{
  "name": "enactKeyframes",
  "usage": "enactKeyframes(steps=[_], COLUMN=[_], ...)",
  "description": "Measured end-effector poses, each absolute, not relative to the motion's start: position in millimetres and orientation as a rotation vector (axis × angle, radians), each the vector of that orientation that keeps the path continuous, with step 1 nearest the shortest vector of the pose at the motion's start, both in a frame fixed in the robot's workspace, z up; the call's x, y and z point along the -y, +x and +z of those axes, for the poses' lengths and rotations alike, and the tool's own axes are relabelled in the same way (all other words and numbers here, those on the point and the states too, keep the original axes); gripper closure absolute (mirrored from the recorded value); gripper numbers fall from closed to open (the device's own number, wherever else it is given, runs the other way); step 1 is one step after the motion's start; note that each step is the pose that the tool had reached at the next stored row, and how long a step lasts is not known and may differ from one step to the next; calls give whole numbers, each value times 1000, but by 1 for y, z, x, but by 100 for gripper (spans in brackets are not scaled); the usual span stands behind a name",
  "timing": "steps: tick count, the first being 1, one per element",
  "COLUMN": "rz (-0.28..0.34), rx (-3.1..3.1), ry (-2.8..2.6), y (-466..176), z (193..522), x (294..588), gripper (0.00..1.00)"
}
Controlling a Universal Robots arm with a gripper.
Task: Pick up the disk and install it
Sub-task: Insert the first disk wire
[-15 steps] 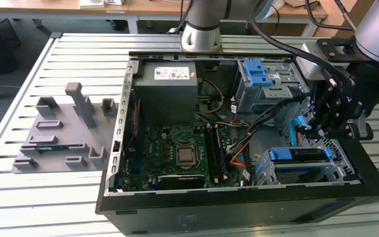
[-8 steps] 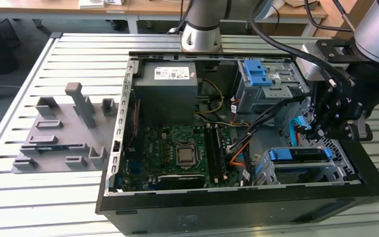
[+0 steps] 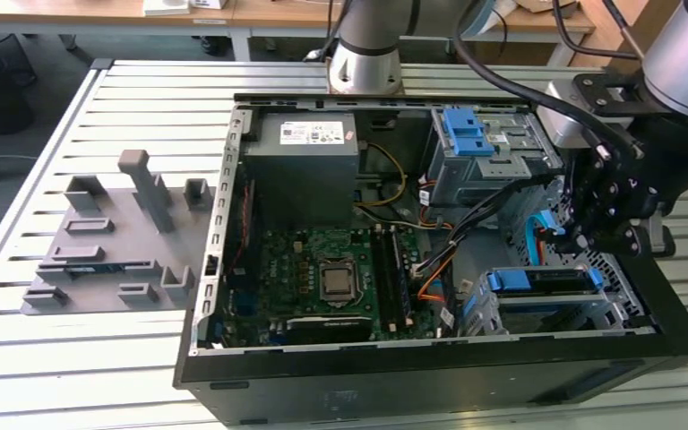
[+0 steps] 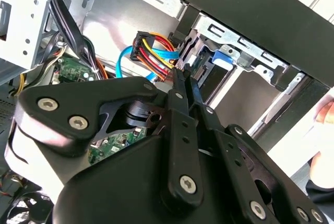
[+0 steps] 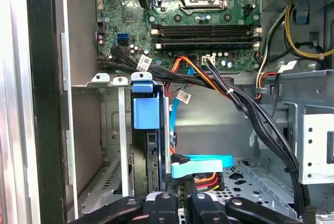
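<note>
Inside an open black computer case (image 3: 440, 376) lying on a slatted metal bench (image 3: 117, 358), the black hand (image 3: 591, 235) hangs over the drive bays at the exterior view's right. Its fingers (image 4: 183, 85) are pressed together, pinching nothing. Just beyond them, the disk (image 5: 151, 166) sits on edge in a bay, blue rail (image 5: 144, 110) showing, beside the green motherboard (image 5: 203, 20).
</note>
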State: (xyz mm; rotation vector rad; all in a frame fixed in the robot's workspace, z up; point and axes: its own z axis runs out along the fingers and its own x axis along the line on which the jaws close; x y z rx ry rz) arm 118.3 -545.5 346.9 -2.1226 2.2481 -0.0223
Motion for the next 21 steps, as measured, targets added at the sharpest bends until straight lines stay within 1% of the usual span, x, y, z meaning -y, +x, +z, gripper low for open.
enactKeyframes(steps=[7, 17, 21], rz=[-22, 23, 26], rx=[-2249, -2278, -2286], ry=[-2122, -2137, -2131], y=[118, 124, 125], z=[345, 345, 343], x=[551, 552, 555], gripper=[84, 84, 84])
